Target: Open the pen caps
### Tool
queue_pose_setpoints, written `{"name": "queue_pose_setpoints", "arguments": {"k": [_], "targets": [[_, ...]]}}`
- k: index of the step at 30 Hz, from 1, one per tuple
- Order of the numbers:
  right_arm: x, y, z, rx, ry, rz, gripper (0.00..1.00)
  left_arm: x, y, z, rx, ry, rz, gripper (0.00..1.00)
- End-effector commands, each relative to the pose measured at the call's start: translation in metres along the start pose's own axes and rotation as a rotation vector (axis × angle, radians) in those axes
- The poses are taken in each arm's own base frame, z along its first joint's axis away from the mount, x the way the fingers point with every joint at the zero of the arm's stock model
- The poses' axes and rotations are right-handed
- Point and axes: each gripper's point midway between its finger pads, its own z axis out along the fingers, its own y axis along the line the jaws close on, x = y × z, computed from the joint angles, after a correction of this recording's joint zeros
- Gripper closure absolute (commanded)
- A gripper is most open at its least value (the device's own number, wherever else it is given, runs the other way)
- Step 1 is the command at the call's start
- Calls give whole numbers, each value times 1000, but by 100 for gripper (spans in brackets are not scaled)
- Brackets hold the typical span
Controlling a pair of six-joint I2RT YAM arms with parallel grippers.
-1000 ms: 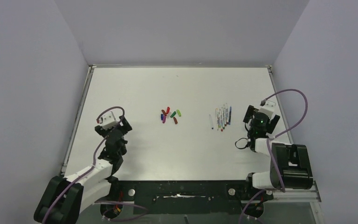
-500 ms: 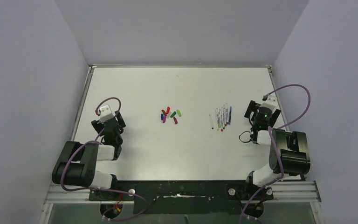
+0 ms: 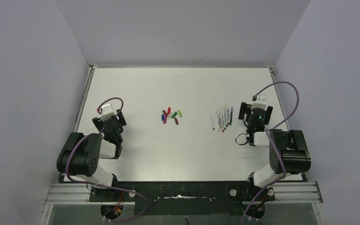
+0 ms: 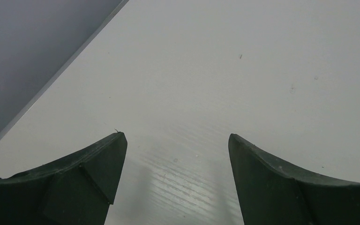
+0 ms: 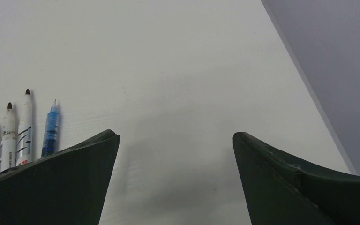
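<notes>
With pen caps heaped left of the pens, only retreat is judged due; left pincer and right pincer are held wide, empty.

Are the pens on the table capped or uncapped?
Uncapped. The pens show bare tips in the right wrist view; the pen caps lie apart in their own cluster.

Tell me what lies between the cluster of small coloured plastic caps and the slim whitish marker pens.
Nothing; the top view shows bare white table between caps and pens.
</notes>
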Motion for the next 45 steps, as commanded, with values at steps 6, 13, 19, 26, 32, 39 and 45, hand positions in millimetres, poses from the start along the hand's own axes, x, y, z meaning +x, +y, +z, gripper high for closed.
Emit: {"name": "queue_pose_setpoints", "arguments": {"k": [6, 13, 19, 26, 32, 39, 45], "targets": [[-18, -27, -27, 72, -194, 103, 2, -28, -7, 4, 33, -104, -48, 20], [-15, -31, -25, 58, -222, 125, 2, -28, -9, 6, 49, -98, -48, 19], [-17, -29, -26, 56, -231, 119, 2, -24, -17, 5, 123, -94, -34, 19], [-17, -30, -27, 57, -233, 118, 2, -21, -15, -3, 138, -111, -50, 19], [-17, -30, -26, 58, -231, 118, 2, -21, -19, 0, 158, -113, -17, 19], [-18, -30, -26, 57, -235, 119, 2, -21, -21, 1, 166, -110, -22, 19], [-18, -29, -26, 56, -235, 120, 2, -20, -22, 2, 172, -104, -19, 19]]}}
